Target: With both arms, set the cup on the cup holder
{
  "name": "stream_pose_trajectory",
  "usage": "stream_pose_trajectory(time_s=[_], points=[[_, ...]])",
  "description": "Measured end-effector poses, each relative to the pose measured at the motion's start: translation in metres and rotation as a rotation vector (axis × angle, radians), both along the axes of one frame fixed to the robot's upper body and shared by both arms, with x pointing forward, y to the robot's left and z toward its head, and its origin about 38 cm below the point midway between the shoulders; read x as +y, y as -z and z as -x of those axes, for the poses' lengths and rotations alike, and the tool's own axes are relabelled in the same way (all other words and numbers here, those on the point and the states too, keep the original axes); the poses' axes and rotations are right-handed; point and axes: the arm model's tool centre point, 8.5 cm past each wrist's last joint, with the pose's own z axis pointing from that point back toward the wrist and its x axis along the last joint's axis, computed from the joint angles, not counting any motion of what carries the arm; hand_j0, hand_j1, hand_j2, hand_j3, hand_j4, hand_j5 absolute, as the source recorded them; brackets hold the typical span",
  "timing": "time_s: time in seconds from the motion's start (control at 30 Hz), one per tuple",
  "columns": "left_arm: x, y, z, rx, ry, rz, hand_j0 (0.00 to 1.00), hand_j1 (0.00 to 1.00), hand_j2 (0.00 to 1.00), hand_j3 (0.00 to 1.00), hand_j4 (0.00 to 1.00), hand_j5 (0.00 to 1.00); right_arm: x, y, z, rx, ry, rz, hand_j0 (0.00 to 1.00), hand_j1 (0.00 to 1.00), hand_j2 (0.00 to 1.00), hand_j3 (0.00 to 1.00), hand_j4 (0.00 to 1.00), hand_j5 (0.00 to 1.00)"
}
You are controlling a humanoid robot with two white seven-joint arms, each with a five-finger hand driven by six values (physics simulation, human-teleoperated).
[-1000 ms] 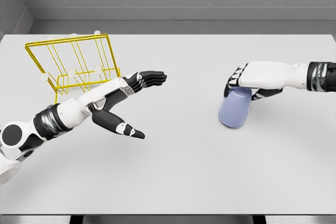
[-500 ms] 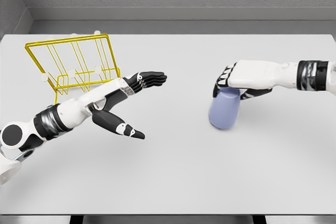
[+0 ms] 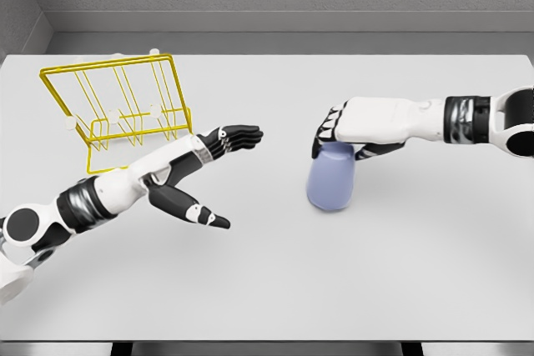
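Grey walls behind a white table [image 3: 275,289]. Cup [image 3: 331,177] is pale lavender-blue, smooth, plain, slightly wider at the bottom end, tilted a bit, right of table centre. Right hand [image 3: 359,127] grips it from above at the top end, dark fingers [image 3: 324,132] curled over the far-left side, thumb on the right side. Rack [image 3: 117,106] is yellow wire with white tips, at the far left of the table, well apart from the cup. Left hand [image 3: 196,177] is in front of the rack, fingers spread flat, thumb pointing toward the near edge, holding nothing.

Pale lavender cup [image 3: 332,183], yellow wire cup holder [image 3: 117,106], light grey table [image 3: 334,273]
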Motion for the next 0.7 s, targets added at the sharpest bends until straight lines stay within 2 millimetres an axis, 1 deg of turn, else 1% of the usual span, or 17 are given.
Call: stream_pose_trajectory(time_s=[0.17, 0.4, 0.47, 0.7], points=[[0.005, 0.011, -0.003, 0.082, -0.035, -0.082, 1.00, 1.00, 1.00, 1.00, 1.00, 1.00, 0.012, 0.002, 0.001, 0.007, -0.022, -0.010, 0.63, 0.63, 0.63, 0.63, 0.63, 0.63], [0.007, 0.018, -0.009, 0.162, -0.071, -0.161, 1.00, 1.00, 1.00, 1.00, 1.00, 1.00, 0.032, 0.005, 0.001, 0.015, -0.056, -0.031, 0.63, 0.63, 0.63, 0.63, 0.63, 0.63], [0.009, 0.016, -0.014, 0.179, -0.088, -0.174, 1.00, 1.00, 1.00, 1.00, 1.00, 1.00, 0.039, 0.005, 0.002, 0.017, -0.067, -0.039, 0.63, 0.63, 0.63, 0.63, 0.63, 0.63], [0.014, 0.012, -0.019, 0.196, -0.115, -0.178, 1.00, 1.00, 1.00, 1.00, 1.00, 1.00, 0.054, 0.010, 0.003, 0.031, -0.090, -0.052, 0.62, 0.62, 0.62, 0.62, 0.62, 0.62]])
